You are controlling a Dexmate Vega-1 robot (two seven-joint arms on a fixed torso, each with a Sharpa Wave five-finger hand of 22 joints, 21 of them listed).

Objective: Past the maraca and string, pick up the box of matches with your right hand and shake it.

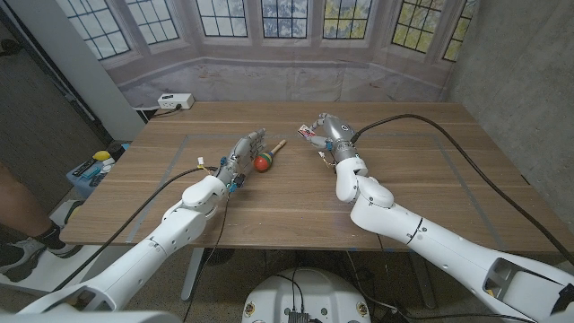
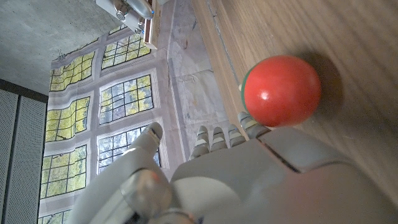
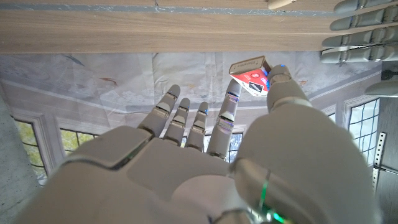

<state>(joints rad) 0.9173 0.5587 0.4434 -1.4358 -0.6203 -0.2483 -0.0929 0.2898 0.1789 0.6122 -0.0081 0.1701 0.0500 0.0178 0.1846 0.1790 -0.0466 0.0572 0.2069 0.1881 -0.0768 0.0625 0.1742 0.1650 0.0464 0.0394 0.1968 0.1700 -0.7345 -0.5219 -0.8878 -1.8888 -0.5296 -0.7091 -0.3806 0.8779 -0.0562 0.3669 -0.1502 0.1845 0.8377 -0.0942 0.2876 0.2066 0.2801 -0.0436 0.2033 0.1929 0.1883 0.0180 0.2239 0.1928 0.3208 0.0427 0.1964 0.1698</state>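
Observation:
A small red and white box of matches [image 1: 309, 135] [image 3: 249, 74] is pinched between the thumb and a finger of my right hand [image 1: 328, 131] [image 3: 211, 168], past the table's middle. The other fingers are spread. The box shows against the backdrop in the right wrist view, so it hangs above the wood. A maraca [image 1: 263, 162] [image 2: 281, 91] with a red ball head and a wooden handle lies on the table. My left hand [image 1: 240, 154] [image 2: 249, 180] stands just beside the ball, fingers stretched out, holding nothing. I cannot make out the string.
A white power strip [image 1: 175, 101] lies at the table's far left corner. A blue bin [image 1: 93, 167] with small items stands off the left edge, near a person's leg [image 1: 20, 208]. Black cables run along both arms.

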